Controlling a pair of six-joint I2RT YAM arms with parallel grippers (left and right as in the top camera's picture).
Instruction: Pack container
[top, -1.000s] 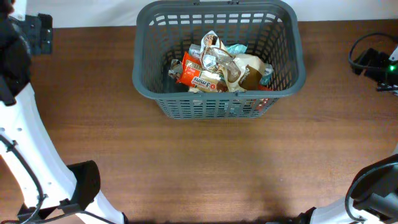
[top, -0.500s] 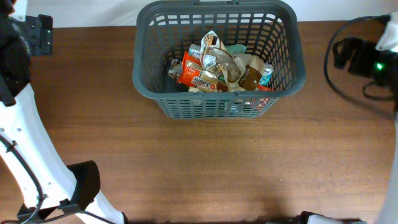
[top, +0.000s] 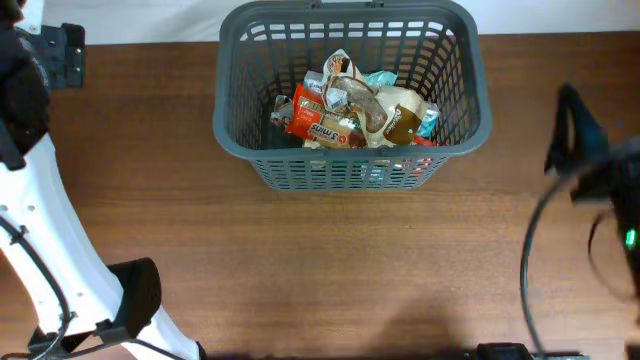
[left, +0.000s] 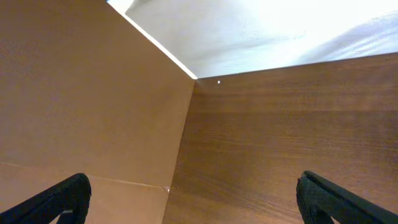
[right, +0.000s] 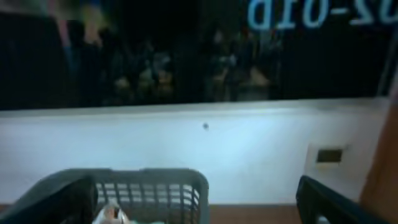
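Note:
The container (top: 350, 160) is a dark grey slotted basket at the back middle of the wooden table. It holds several snack packets (top: 350, 115), among them an orange-red one and a brown one. My left gripper (left: 193, 190) is open and empty, far left of the basket, over the table's back left corner (top: 62, 50). My right gripper (right: 196, 194) is open and empty. It shows as a dark blur at the right edge (top: 580, 150), to the right of the basket. The basket's corner (right: 155, 183) shows low in the right wrist view.
The left arm's white links (top: 40, 250) run down the left side. A tan board (left: 81, 106) stands beside the table in the left wrist view. A white wall (right: 205, 137) is behind the basket. A black cable (top: 527, 270) loops at the right.
My right arm has risen well up at the right side, and is blurred with motion. The left arm and the basket have not moved.

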